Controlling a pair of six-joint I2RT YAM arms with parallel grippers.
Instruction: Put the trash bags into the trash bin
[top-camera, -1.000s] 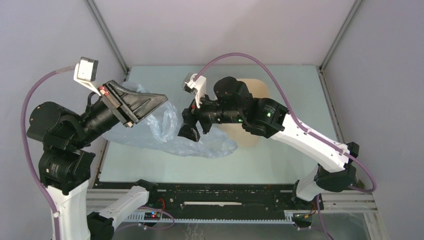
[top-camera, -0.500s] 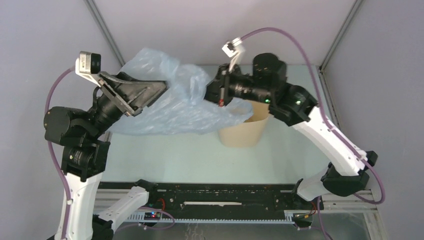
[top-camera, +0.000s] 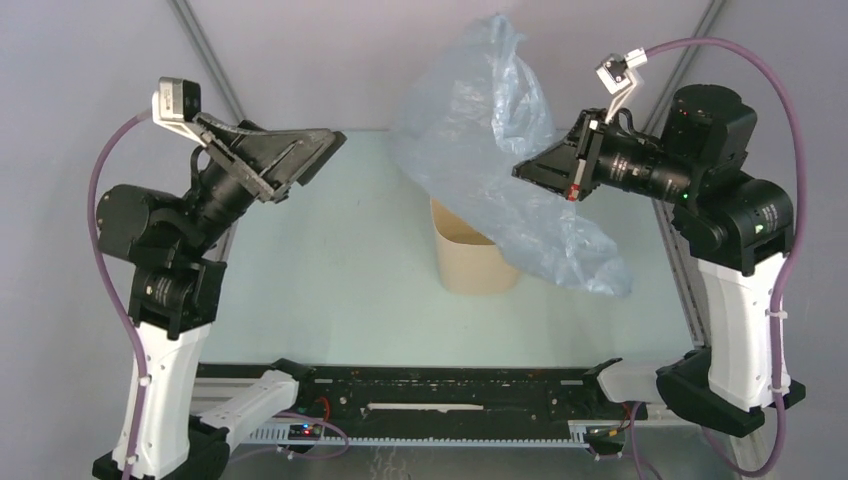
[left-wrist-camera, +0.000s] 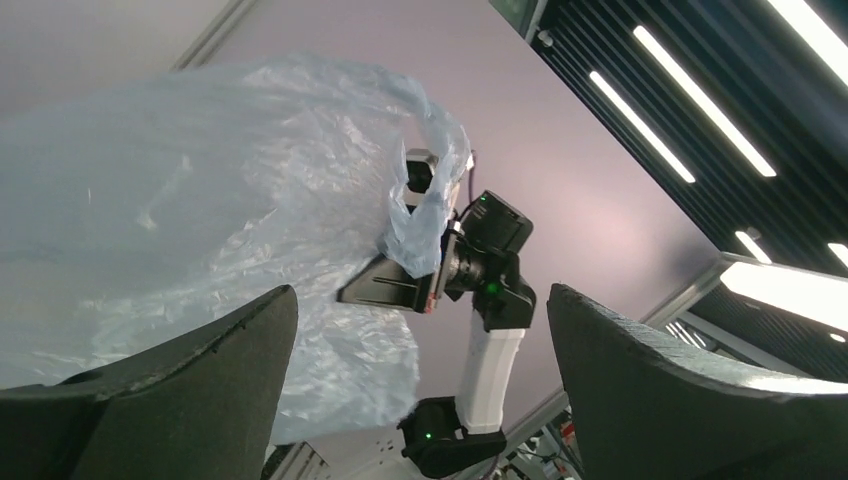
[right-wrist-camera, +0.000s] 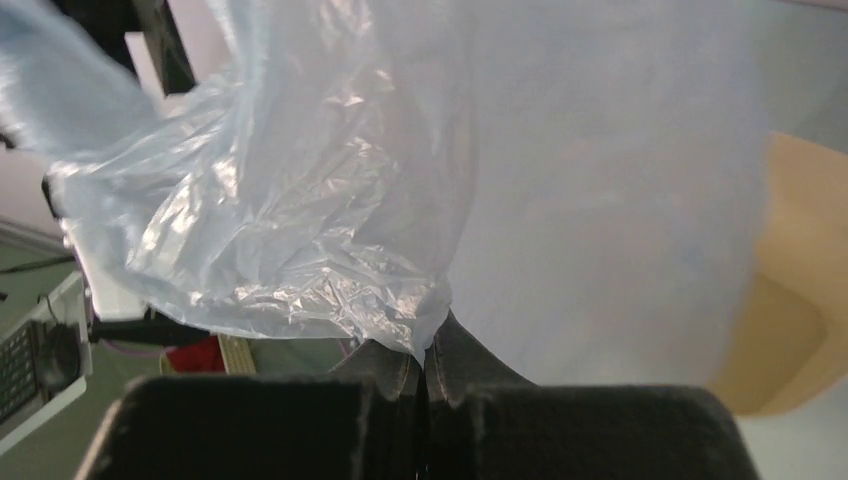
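Note:
The pale-blue translucent trash bag hangs in the air over the beige trash bin, draped down past the bin's right side. My right gripper is shut on a pinch of the bag's film, held high at the right. In the right wrist view the bag fills the picture and the bin shows at the right edge. My left gripper stands open and empty at the left, apart from the bag. The left wrist view looks up between wide black fingers at the bag.
The bin stands upright near the middle of the pale green table. Metal frame posts run up at the back corners. A black rail lies along the near edge between the arm bases.
My left gripper has opened and let go of the bag. My right gripper has shut on the bag and carried it up and to the right, over the bin.

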